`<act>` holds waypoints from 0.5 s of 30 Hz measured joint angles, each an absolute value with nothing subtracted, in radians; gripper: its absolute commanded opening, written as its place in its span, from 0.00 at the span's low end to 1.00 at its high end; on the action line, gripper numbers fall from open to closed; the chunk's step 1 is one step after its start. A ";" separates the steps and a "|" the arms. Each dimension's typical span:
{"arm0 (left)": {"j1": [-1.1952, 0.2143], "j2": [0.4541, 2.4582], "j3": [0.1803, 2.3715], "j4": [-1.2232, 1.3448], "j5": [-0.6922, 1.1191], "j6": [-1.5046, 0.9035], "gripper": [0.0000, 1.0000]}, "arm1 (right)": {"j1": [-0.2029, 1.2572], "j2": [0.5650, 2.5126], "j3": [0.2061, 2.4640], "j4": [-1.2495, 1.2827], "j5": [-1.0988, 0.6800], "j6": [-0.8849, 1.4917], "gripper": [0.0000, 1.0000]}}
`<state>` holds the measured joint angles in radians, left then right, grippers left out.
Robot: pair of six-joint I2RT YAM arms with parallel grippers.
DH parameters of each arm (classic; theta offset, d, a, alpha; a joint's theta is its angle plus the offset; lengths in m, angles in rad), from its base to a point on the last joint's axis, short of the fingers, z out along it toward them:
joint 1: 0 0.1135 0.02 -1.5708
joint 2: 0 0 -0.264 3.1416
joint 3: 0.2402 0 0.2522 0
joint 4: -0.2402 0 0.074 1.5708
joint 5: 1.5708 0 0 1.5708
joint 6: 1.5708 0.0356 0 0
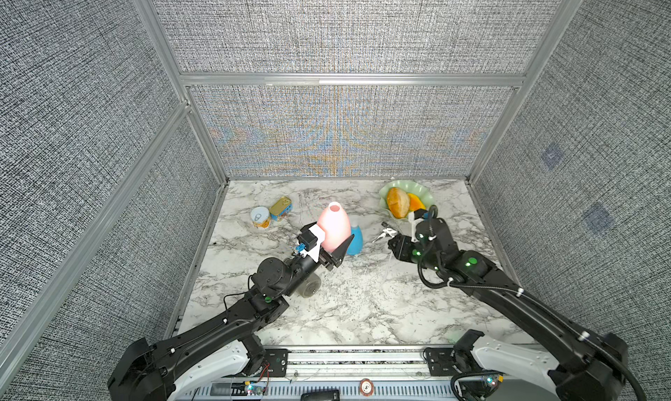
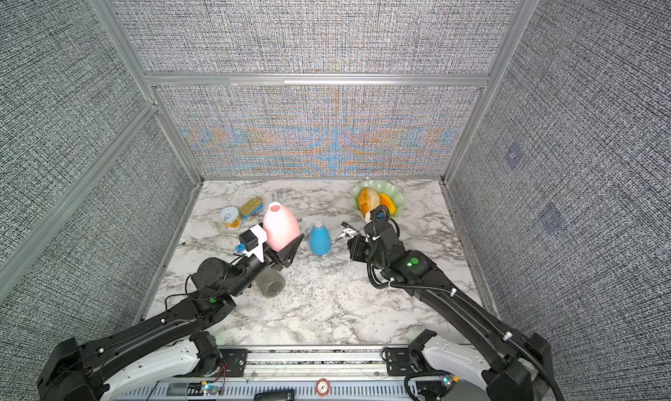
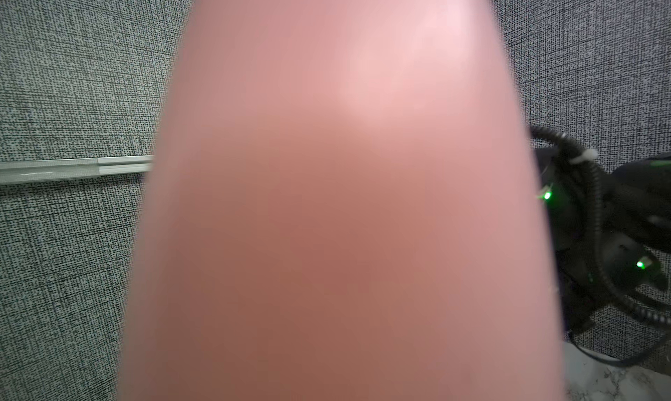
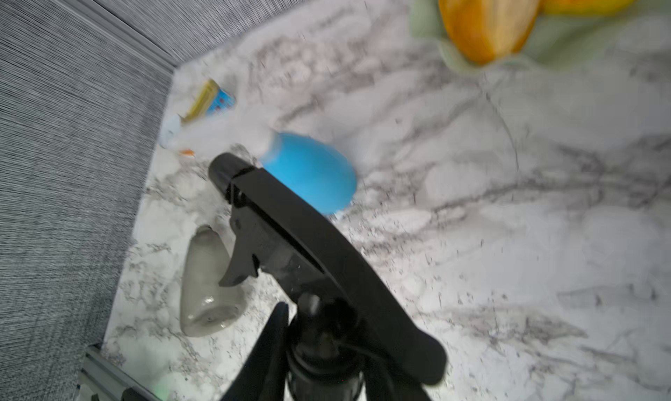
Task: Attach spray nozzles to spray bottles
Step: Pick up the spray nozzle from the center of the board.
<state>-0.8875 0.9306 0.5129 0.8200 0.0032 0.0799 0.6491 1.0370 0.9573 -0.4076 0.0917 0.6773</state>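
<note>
My left gripper [image 1: 333, 253] is shut on the base of the pink spray bottle [image 1: 332, 225] [image 2: 280, 227]. The bottle is off the table, tilted, with its neck open. It fills the left wrist view [image 3: 334, 199] and hides the jaws there. My right gripper [image 4: 319, 330] [image 2: 353, 243] is shut on the collar of the black spray nozzle [image 4: 290, 232], just right of the upright blue spray bottle [image 1: 355, 240] [image 2: 319, 240] [image 4: 312, 174]. The smoky grey spray bottle [image 1: 308, 287] [image 4: 208, 283] lies on its side beneath my left arm.
Two tin cans [image 1: 260, 217] [image 1: 281, 208] sit at the back left. At the back right, close behind my right wrist, is a green plate [image 1: 426, 195] with bread and orange fruit. A thin clear tube [image 4: 508, 134] hangs from the black spray nozzle near the plate. Fabric walls enclose three sides.
</note>
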 measured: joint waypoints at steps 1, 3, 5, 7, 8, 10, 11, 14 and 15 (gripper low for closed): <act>-0.888 0.934 0.509 0.822 0.004 0.082 0.58 | 0.653 1.021 0.989 -0.392 0.112 0.652 0.31; -0.888 0.943 0.499 0.842 0.009 0.088 0.57 | 0.664 1.004 1.045 -0.361 0.151 0.605 0.31; -0.888 0.952 0.483 0.866 0.015 0.101 0.57 | 0.680 1.008 1.102 -0.343 0.187 0.553 0.31; -0.888 0.963 0.468 0.889 0.027 0.106 0.56 | 0.704 1.022 1.167 -0.323 0.221 0.493 0.31; -0.888 0.969 0.465 0.897 0.033 0.112 0.56 | 0.717 1.029 1.195 -0.313 0.230 0.467 0.31; -0.888 0.984 0.461 0.913 0.048 0.123 0.56 | 0.752 1.049 1.268 -0.286 0.252 0.401 0.31; -0.888 0.992 0.461 0.917 0.053 0.123 0.56 | 0.769 1.055 1.294 -0.271 0.258 0.375 0.31; -0.888 1.020 0.469 0.918 0.068 0.114 0.56 | 0.830 1.070 1.388 -0.228 0.269 0.286 0.31; -0.888 1.031 0.473 0.917 0.079 0.107 0.56 | 0.849 1.077 1.424 -0.216 0.268 0.258 0.31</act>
